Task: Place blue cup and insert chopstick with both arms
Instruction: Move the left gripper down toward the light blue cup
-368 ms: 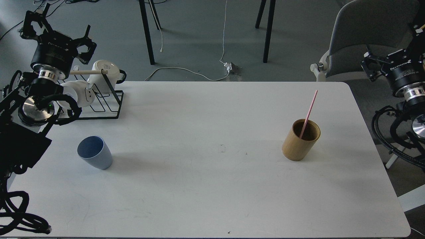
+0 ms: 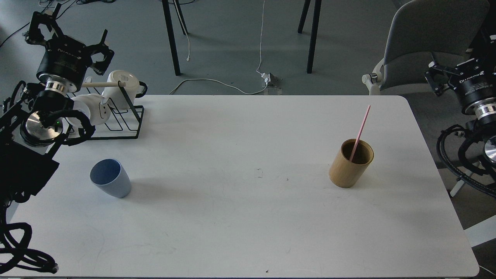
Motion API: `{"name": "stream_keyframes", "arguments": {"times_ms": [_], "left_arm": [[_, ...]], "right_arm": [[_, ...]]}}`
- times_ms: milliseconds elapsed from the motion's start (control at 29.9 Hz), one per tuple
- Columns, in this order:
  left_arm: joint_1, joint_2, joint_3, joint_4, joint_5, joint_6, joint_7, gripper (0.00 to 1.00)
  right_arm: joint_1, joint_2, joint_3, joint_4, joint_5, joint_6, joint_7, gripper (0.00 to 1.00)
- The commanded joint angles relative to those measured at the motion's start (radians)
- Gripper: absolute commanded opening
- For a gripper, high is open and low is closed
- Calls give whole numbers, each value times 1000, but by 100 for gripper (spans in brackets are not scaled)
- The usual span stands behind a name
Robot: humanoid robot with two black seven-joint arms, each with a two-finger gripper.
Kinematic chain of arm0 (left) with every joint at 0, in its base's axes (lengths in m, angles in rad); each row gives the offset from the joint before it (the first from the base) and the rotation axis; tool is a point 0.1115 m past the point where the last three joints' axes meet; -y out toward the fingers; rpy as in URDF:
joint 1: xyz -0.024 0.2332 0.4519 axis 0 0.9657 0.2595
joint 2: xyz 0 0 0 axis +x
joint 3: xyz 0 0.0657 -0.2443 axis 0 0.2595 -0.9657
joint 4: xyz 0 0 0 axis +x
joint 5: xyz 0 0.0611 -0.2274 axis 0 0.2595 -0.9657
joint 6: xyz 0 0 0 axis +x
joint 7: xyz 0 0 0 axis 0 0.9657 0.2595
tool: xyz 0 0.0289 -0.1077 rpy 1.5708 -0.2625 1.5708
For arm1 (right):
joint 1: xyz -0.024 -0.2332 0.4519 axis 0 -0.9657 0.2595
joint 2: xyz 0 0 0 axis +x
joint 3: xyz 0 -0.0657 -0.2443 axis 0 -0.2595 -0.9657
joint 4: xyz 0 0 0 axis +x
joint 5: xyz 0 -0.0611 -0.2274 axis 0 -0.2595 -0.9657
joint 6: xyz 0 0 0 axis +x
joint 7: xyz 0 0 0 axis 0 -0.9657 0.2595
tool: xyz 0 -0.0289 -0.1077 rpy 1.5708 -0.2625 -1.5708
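blue cup (image 2: 110, 183) | upright, well below left fingers (image 2: 66, 27), spread | right fingers spread

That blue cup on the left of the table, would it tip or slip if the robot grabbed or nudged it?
The blue cup narrows toward its base, so a nudge near the rim would probably tip it, and it might then roll in a curve. It looks thin-walled and empty, so likely light. Its smooth, tapered wall could slip upward in a loose grip.
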Motion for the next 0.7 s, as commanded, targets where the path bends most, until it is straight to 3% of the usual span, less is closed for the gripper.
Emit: {"name": "stream_keyframes", "arguments": {"times_ms": [0,234,669], "left_arm": [[-4,38,7,-25,19,0,4,99],[-35,177,54,-156,436,0,-6,99],[35,451,75,-624,1240,0,-10,98]], "right_arm": [[-8,-1,9,-3,0,0,-1,100],[-9,-1,29,1,0,0,-1,100],[-5,11,33,4,2,0,-1,100]]}}
